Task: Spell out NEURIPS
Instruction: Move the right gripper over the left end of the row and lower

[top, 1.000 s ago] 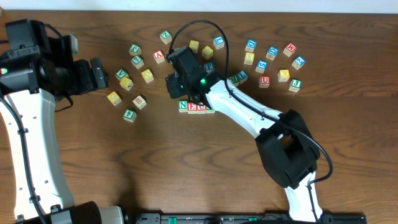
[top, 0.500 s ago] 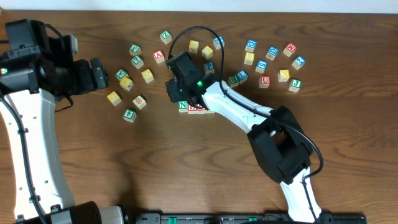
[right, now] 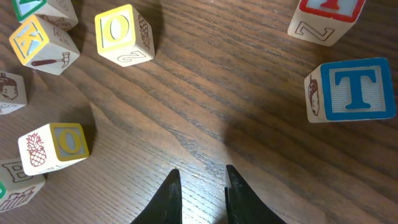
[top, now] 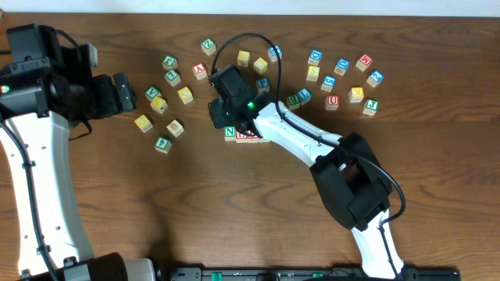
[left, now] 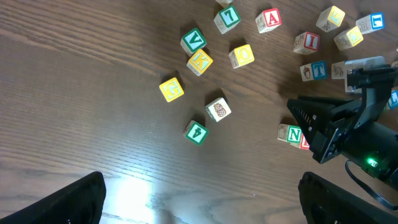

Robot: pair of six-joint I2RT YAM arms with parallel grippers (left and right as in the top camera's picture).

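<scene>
Your right gripper (right: 199, 186), jaws narrow and empty, hovers just beside the N cube (top: 230, 133) heading the row. Remaining letters lie to its right; the left gripper (left: 199, 199) waits wide.

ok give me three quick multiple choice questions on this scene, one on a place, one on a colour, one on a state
1. Where does the N block sit in the row being built?
A. at the row's visible end
B. alone by the table's far edge
C. on top of another block

2. What colour frames the T block?
A. yellow
B. blue
C. green

3. How is the left end effector?
A. shut on a block
B. wide open and empty
C. shut and empty

Answers: 1 A, the left wrist view shows it first, a red block beside it. 2 B, blue border and letter. 3 B, its fingers stand far apart over bare table.
</scene>
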